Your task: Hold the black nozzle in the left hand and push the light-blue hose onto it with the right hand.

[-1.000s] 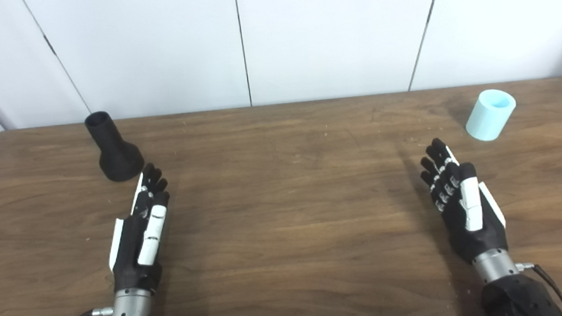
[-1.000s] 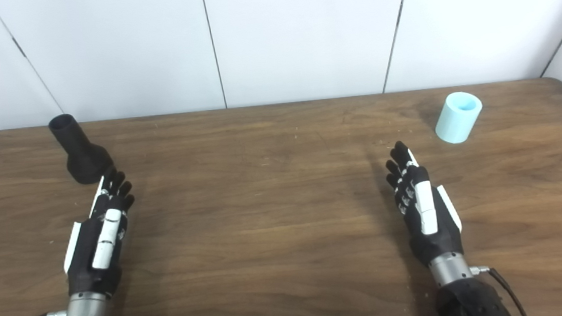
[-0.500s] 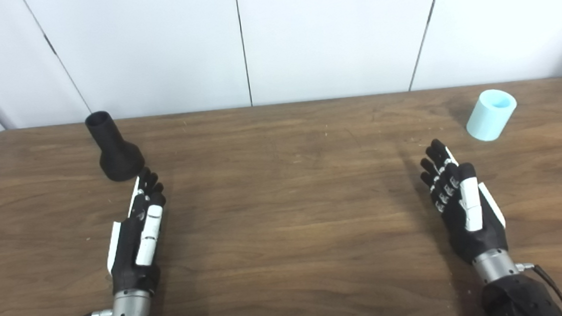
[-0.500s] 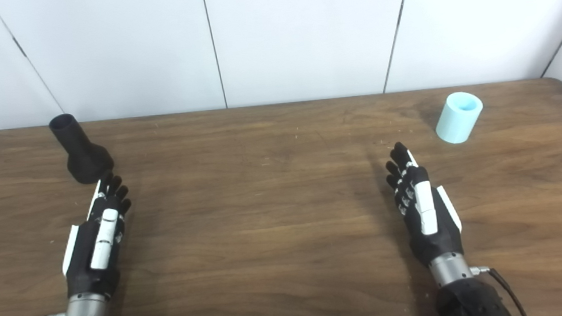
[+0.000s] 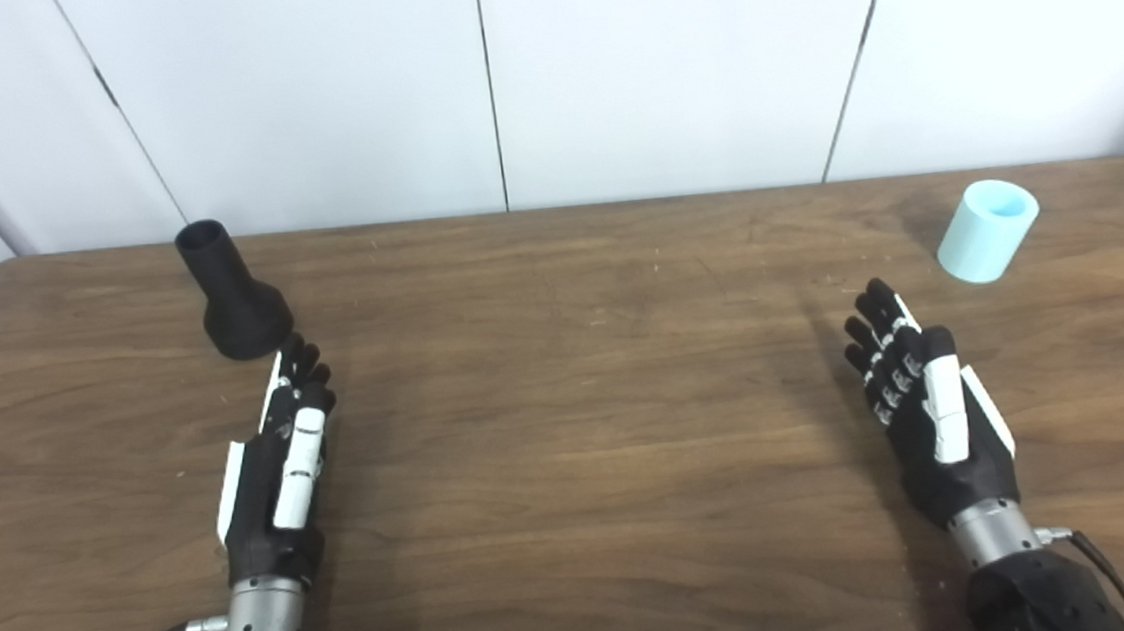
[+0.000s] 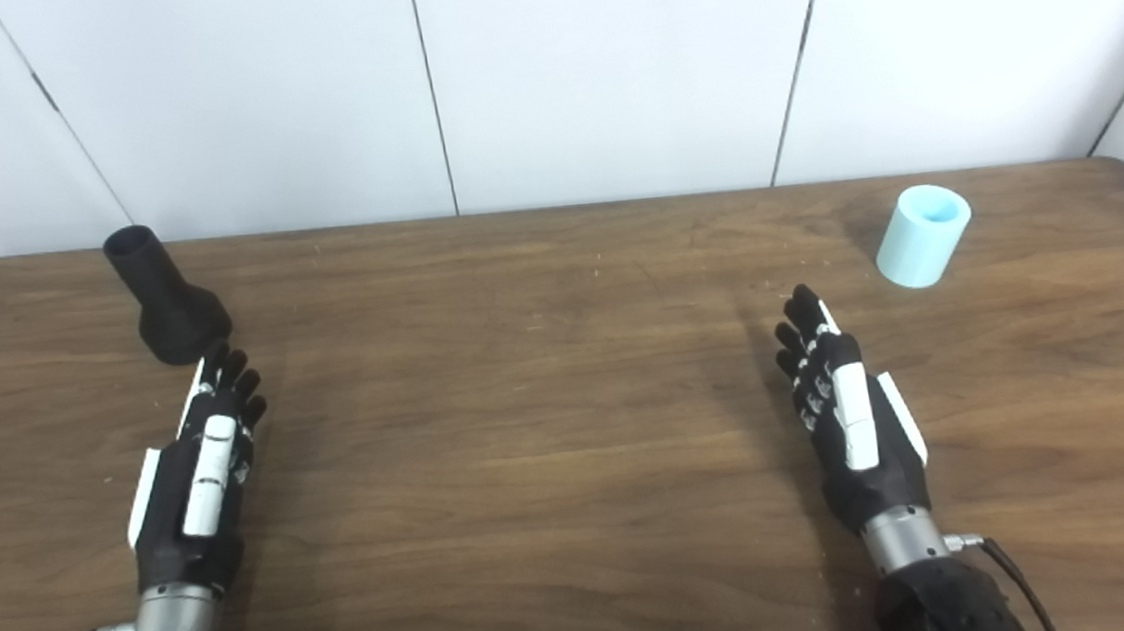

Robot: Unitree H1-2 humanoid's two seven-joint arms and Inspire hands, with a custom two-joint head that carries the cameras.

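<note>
Nozzle (image 5: pixel 232 299) base partly hidden behind left hand (image 5: pixel 278 463) fingers (image 5: pixel 297 361).

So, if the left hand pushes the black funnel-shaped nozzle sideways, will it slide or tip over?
The black funnel-shaped nozzle stands on its wide base, narrow neck up, so a low push would probably slide it. A push high on the neck might tip it. It looks like rigid plastic, likely light, so the left hand may shove it easily.
</note>
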